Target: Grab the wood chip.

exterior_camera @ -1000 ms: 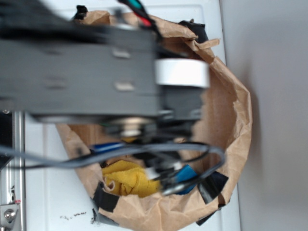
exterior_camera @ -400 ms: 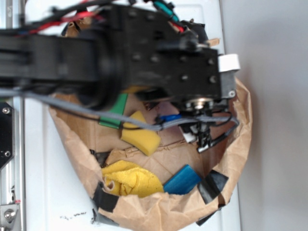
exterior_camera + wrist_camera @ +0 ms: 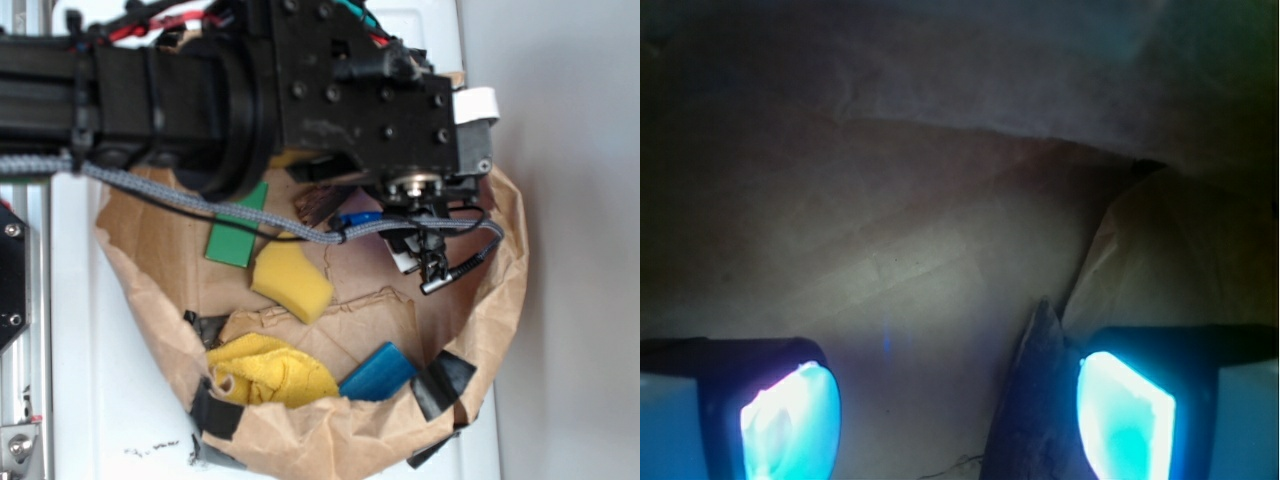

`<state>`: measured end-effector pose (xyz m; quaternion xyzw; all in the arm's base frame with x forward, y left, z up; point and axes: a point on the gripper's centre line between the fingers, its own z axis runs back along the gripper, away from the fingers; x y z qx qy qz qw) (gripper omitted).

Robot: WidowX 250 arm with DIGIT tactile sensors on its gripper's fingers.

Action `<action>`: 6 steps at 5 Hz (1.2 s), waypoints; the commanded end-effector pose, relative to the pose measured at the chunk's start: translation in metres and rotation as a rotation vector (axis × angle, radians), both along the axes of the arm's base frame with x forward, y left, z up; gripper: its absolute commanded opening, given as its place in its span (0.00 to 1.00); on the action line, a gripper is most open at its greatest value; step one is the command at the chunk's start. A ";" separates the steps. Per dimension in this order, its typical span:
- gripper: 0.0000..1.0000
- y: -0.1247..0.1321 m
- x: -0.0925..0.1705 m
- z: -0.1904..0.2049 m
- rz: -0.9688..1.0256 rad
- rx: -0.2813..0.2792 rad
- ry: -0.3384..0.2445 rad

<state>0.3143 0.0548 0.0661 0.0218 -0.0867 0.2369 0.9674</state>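
Note:
The wood chip (image 3: pixel 1035 400) is a dark, pointed shard lying on brown paper. In the wrist view it lies between my fingers, close against the inner side of the right finger (image 3: pixel 1125 420), its tip pointing away from me. My gripper (image 3: pixel 958 420) is open and holds nothing; the left finger (image 3: pixel 790 425) stands well clear of the chip. In the exterior view part of the chip (image 3: pixel 320 205) shows as a dark brown piece under the black arm (image 3: pixel 380 110). The arm hides part of the gripper there.
All lies inside a crumpled brown paper bag (image 3: pixel 490 290). A flat green block (image 3: pixel 238 230), a yellow sponge (image 3: pixel 292 282), a yellow cloth (image 3: pixel 270 370) and a blue block (image 3: pixel 378 372) lie in it. Black tape holds its rim. A paper fold (image 3: pixel 1180 240) rises by the right finger.
The arm has swung to the right and towards the far side of the bag, uncovering the green block, the sponge and part of the wood chip. The bag's contents have not moved.

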 end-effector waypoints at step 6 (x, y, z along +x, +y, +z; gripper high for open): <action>1.00 0.040 -0.014 0.000 0.003 -0.104 0.026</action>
